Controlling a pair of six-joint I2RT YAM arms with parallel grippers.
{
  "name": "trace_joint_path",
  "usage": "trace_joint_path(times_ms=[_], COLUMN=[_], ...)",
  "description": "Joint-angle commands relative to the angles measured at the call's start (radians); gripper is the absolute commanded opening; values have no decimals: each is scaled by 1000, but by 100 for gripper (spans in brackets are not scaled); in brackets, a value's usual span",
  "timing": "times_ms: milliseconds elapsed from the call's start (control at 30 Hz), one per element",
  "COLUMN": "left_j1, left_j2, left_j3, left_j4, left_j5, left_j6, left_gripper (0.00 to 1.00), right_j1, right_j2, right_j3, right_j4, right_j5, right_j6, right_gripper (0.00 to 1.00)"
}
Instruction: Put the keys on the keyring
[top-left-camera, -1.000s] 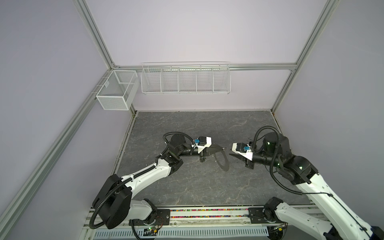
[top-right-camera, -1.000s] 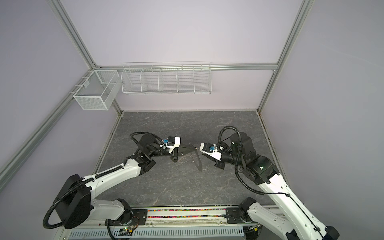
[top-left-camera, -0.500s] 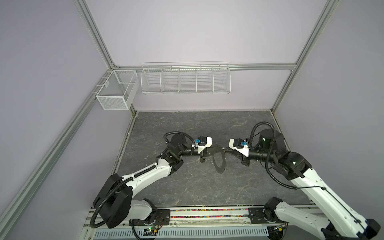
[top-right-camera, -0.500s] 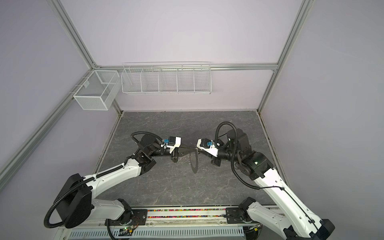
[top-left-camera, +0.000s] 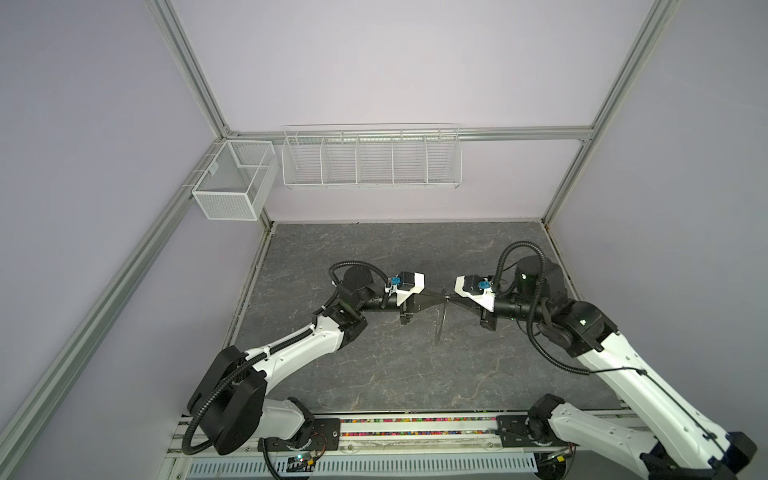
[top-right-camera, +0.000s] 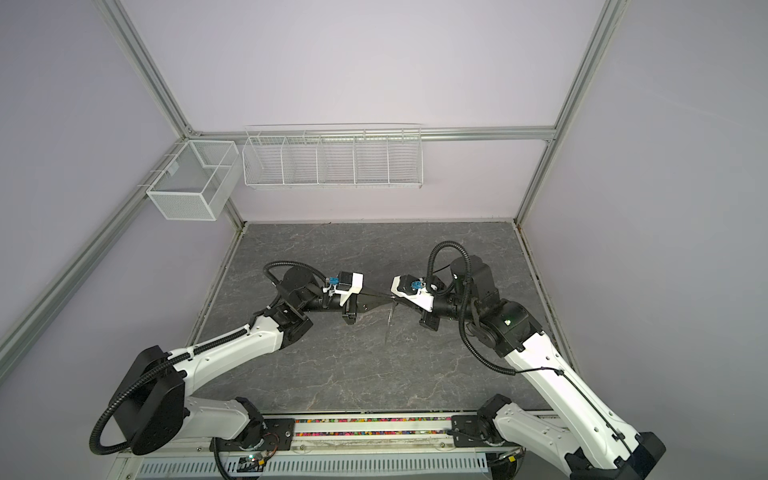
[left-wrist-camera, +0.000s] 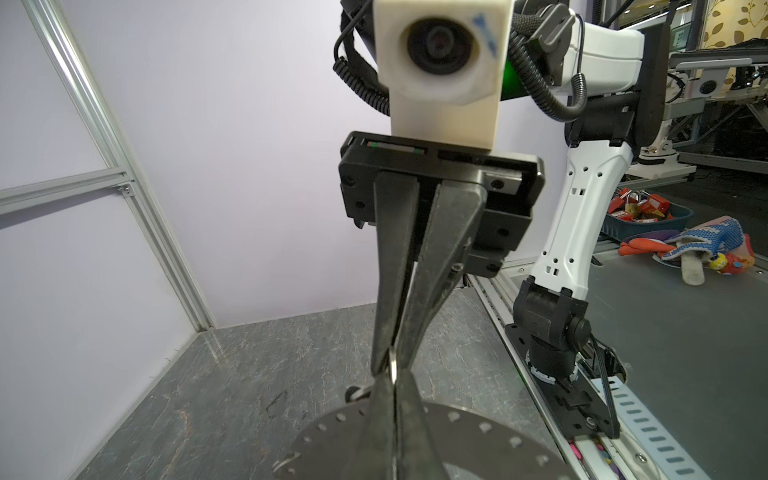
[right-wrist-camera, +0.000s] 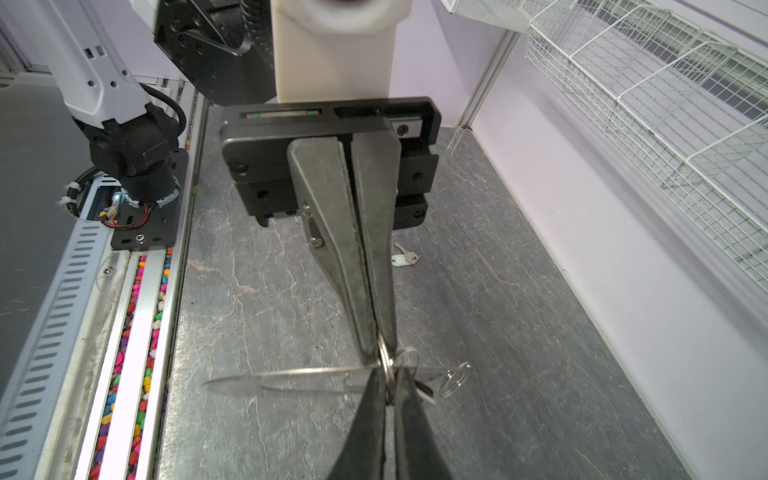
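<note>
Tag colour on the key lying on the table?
White tag; shows best in the right wrist view.

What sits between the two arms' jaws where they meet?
A small wire ring at the rim of the keyring, right where the jaws come together. The right wrist view shows it clearest.

keyring (left-wrist-camera: 332, 444): flat grey metal, dull brushed sheen from where i sit
split ring (right-wrist-camera: 386, 368): thin bright metal wire, glossy
key (right-wrist-camera: 410, 256): silvery metal, with a smooth white plastic tag
table (right-wrist-camera: 498, 311): grey stone-look sheet, veined, matt
baskets (right-wrist-camera: 644, 83): white coated wire
camera housing (left-wrist-camera: 440, 62): cream plastic, matt, i'd say slightly rough
arm shell (left-wrist-camera: 582, 216): smooth white plastic, soft gloss
</note>
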Motion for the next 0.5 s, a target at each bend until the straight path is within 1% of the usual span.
trace_joint_path(times_ms=[0,100,167,200,267,333,433,467], left_j1=[-1,-1,-1,-1,-1,-1,0,-1], left_j2=[6,1,-11,-19,-37,-61,-96,-101], left_j3=[38,45,60,73,102,135,180,193], left_j4=[5,-46,-128,-191,-323,-462,-638,-676], left_j5=[24,18,0,-14,-56,-112,-196,-217], left_j6=[-11,22,74,117,208,314,443,468], left_gripper=[0,0,0,4,17,25,26,26], right_j1=[-2,-2,-1,-2,-2,-2,-1,0], right_j2=[-4,-9,-7,-4,4,15,38,46], right_j3=[1,3,13,22,42,67,114,128], right_j4=[13,-7,-37,-56,-99,-152,-245,-269], right_j5=[-13,-1,6,7,17,32,55,58], right_j6=[-4,-16,-28,-33,-39,-44,-54,-56], right_gripper=[7,7,7,7,7,7,7,7])
